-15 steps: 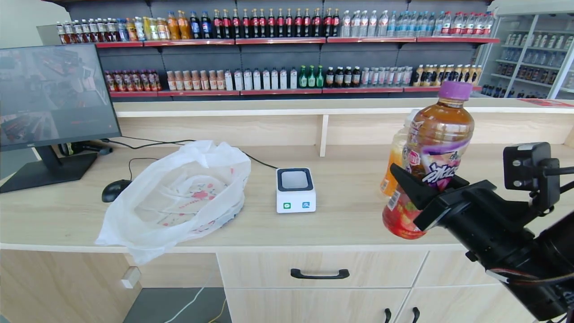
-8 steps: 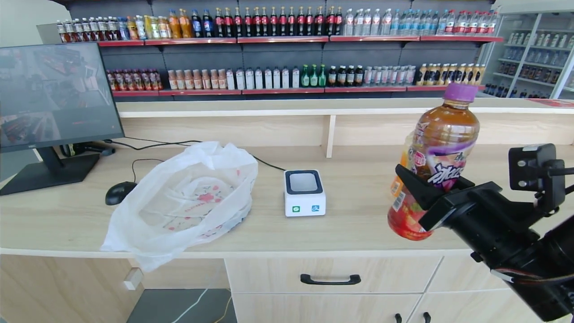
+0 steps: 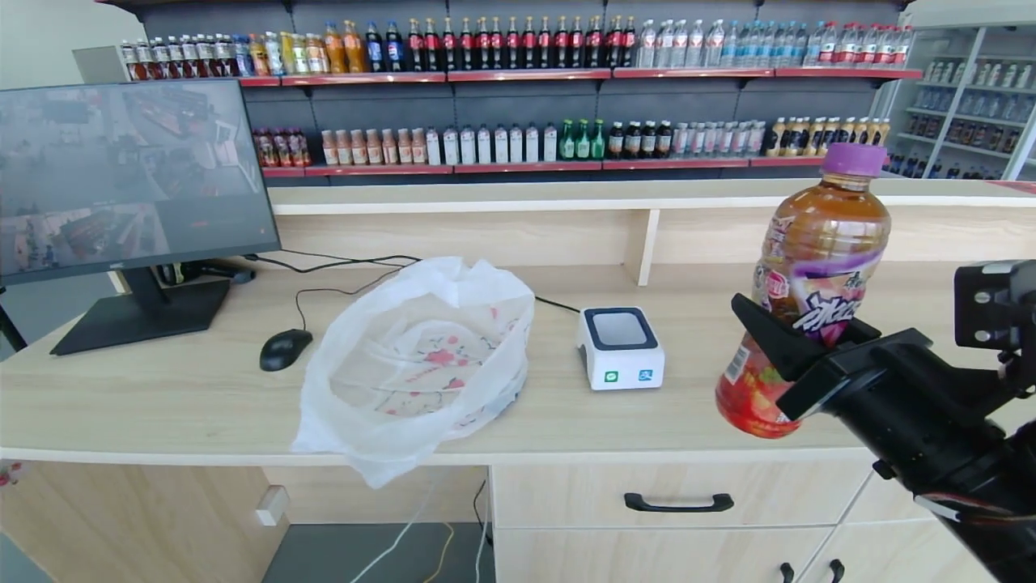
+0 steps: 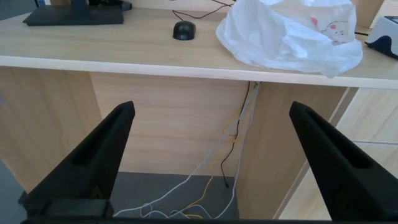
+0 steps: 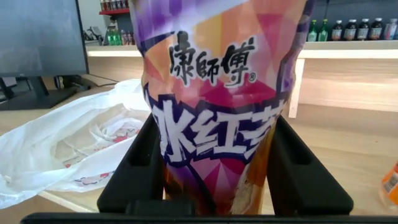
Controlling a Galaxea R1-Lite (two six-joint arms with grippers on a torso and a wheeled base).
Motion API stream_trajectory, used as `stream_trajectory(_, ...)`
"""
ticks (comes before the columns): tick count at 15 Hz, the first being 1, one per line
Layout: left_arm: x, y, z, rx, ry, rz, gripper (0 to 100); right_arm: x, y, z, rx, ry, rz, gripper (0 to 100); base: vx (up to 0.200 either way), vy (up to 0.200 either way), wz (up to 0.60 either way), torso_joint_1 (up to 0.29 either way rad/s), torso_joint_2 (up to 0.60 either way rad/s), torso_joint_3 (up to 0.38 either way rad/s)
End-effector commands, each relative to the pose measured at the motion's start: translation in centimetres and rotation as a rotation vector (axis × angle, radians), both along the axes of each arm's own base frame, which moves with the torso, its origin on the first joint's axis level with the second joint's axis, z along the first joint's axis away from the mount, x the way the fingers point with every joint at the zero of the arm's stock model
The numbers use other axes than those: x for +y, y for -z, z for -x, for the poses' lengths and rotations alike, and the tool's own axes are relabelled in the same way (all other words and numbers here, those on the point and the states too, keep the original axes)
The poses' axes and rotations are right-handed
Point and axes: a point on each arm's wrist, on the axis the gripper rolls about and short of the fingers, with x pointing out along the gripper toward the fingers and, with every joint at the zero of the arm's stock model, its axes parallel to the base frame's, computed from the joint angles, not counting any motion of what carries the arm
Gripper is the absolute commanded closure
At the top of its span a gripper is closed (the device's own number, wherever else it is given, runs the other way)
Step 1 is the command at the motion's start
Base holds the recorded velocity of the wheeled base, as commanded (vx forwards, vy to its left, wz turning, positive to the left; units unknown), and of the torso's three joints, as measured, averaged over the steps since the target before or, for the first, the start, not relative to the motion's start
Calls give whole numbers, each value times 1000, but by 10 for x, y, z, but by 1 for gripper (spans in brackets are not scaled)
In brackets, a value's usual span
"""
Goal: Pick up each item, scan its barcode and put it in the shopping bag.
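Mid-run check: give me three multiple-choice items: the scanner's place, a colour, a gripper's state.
1. Where is the scanner? A on the counter, right of the bag; B inside the bag; C under the counter.
2. What colour is the cap of the bottle in the right gripper? A red; B green; C purple.
3. The left gripper is: A shut on the bag; B open and empty; C shut on the bottle.
Answers: A, it stands beside the bag; C, the head view shows purple; B, its fingers are spread with nothing between.
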Motion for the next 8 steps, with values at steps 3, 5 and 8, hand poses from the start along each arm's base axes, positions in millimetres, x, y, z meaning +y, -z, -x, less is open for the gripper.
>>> stream_trajectory(3,0,0,0,-2,0,-2,0,-4,4,5,15,1,7,100,0,67,0,1,1,1)
stream_trajectory(5,0,0,0,-1,0,-2,0,-3,3,4,13,1,6,100,0,0,0,0,0,0)
stream_trajectory(8,0,0,0,-1,0,-2,0,0,5,-1,18,3,18,100,0,0,0,0,0,0)
